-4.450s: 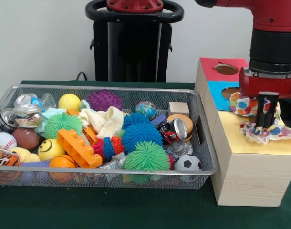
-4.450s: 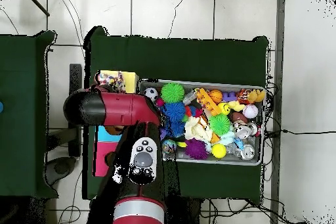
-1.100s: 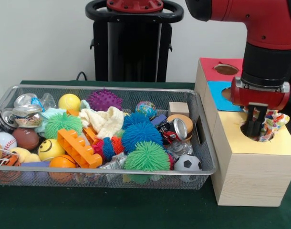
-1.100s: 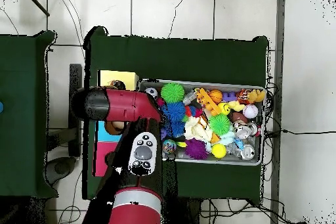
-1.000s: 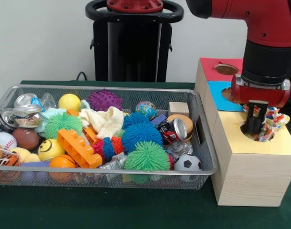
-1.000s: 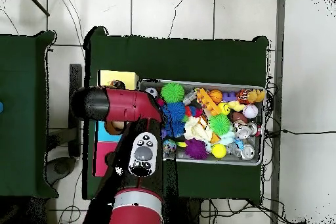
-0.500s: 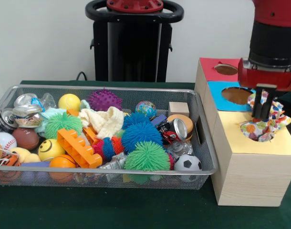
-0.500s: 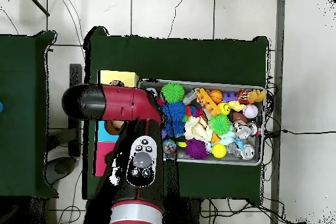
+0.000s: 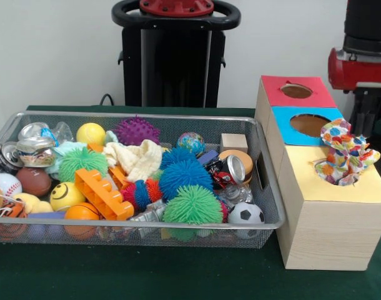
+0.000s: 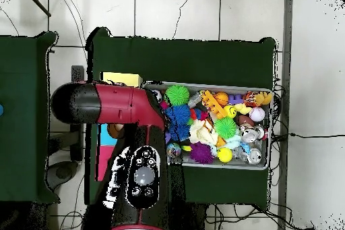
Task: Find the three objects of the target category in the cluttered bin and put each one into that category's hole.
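Cloth (image 9: 344, 154) below the jaws (image 9: 367, 123) is only half in the yellow hole (image 9: 332, 176); poke it fully through; jaws' state unclear.

Robot lab: pedestal-mounted arm (image 10: 111, 104), green-clothed table (image 9: 178, 275), cables on tiled floor (image 10: 175, 11).

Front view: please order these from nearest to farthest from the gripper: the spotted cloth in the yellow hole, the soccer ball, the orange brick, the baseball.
1. The spotted cloth, bunched in the yellow hole just below and left of the gripper.
2. The soccer ball, at the bin's front right corner.
3. The orange brick, left of the bin's middle.
4. The baseball, at the bin's left end.
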Motion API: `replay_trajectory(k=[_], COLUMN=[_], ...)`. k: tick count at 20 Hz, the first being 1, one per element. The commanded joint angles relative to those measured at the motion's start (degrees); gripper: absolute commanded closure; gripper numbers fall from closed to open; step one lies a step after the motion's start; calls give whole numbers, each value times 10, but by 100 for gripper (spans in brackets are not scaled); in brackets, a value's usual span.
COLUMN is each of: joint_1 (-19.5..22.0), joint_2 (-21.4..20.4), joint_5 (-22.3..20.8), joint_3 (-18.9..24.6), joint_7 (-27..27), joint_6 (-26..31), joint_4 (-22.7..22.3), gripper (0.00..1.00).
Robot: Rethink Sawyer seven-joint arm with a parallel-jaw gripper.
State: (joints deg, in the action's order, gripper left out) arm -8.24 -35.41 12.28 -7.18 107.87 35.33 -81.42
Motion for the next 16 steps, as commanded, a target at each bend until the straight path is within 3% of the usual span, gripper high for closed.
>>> replay_trajectory(k=[1, 7, 16], joint_1=[25, 29, 31], joint_2=[-5, -23, -37], joint_5=[-15, -21, -35], joint_3=[57, 63, 57], joint_7=[9, 7, 13], joint_6=[65, 63, 55], joint_4=[-11, -71, -117], gripper=[100, 100, 100])
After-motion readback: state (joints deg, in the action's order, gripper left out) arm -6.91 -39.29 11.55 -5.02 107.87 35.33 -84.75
